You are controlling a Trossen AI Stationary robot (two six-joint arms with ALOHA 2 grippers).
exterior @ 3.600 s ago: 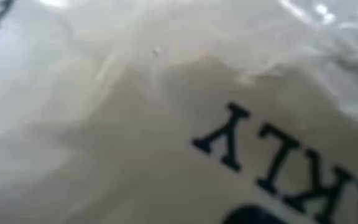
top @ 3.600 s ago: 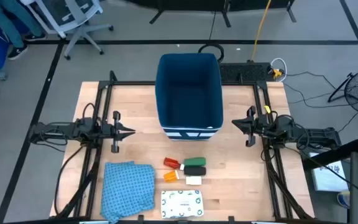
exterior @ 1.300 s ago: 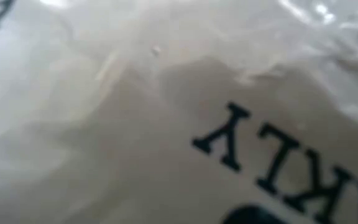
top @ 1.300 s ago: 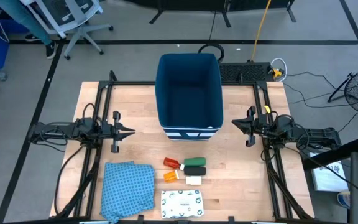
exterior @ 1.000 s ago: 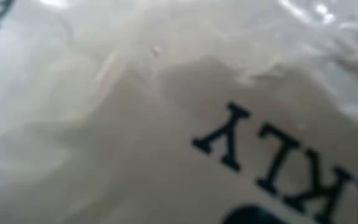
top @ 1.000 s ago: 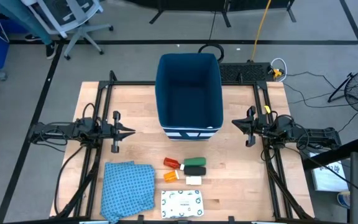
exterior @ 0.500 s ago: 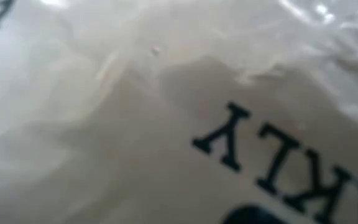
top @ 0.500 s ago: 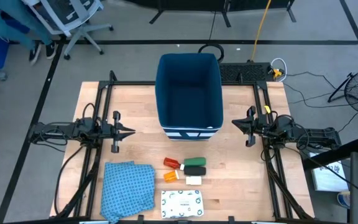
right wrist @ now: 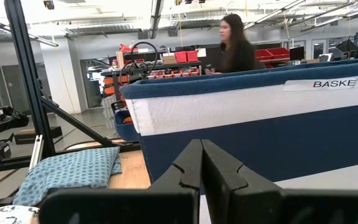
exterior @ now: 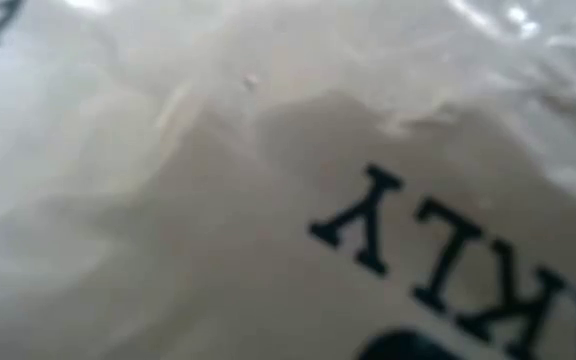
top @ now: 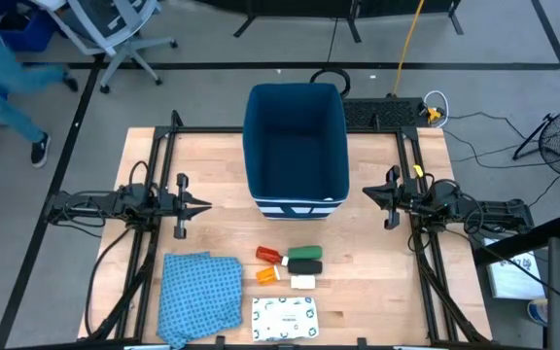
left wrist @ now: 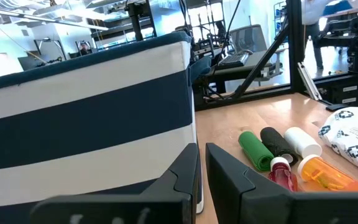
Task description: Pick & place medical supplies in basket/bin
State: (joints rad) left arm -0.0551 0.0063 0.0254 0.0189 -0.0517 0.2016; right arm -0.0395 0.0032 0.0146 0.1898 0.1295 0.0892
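The dark blue bin [top: 296, 146] stands upright at the table's far middle, with white stripes low on its near wall. In front of it lie a red-orange tube [top: 271, 255], a green piece [top: 305, 253], a black piece [top: 304, 265], an orange pill bottle with a white cap [top: 266, 276] and a small white roll [top: 302, 282]. The white green-printed pouch [top: 285, 316] lies flat at the near edge. My left gripper [top: 202, 205] hovers left of the bin and my right gripper [top: 367, 192] right of it. Both are shut and point at the bin.
A blue patterned cloth [top: 202, 295] lies crumpled near the table's left near corner. Black frame rails [top: 154, 194] run along both sides. The low view is filled by a white wrapper with black letters [exterior: 418, 250]. A person [right wrist: 235, 46] is in the room beyond the bin.
Both arms and all items have kept still. In the high view a person has moved across the floor beyond the table's far left corner.
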